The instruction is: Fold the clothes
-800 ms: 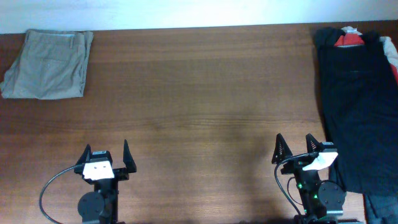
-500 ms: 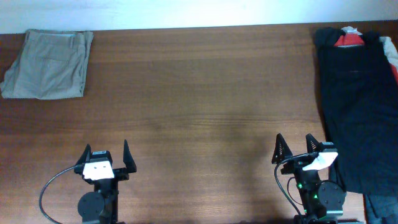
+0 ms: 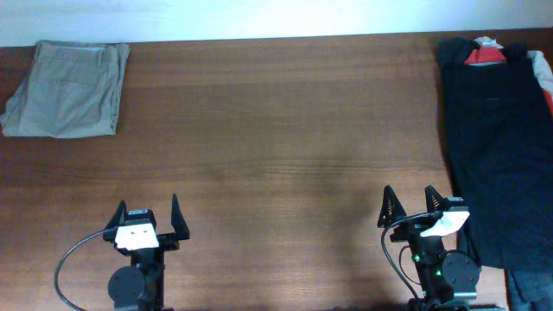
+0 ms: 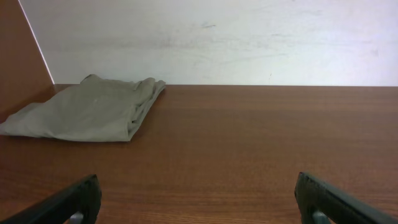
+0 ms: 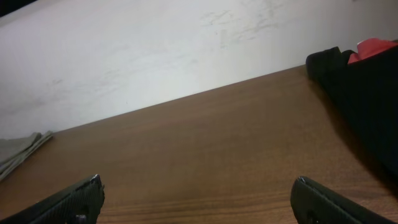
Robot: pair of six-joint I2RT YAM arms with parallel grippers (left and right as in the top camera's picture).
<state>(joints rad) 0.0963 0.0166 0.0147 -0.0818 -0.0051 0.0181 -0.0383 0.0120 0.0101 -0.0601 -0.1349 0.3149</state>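
Note:
A folded khaki garment lies at the table's far left corner; it also shows in the left wrist view. A pile of dark clothes with a red piece on its far end lies along the right edge, and shows in the right wrist view. My left gripper is open and empty near the front edge, left of centre. My right gripper is open and empty near the front edge, just left of the dark pile.
The brown wooden table meets a white wall at the back. A grey cable loops beside the left arm's base.

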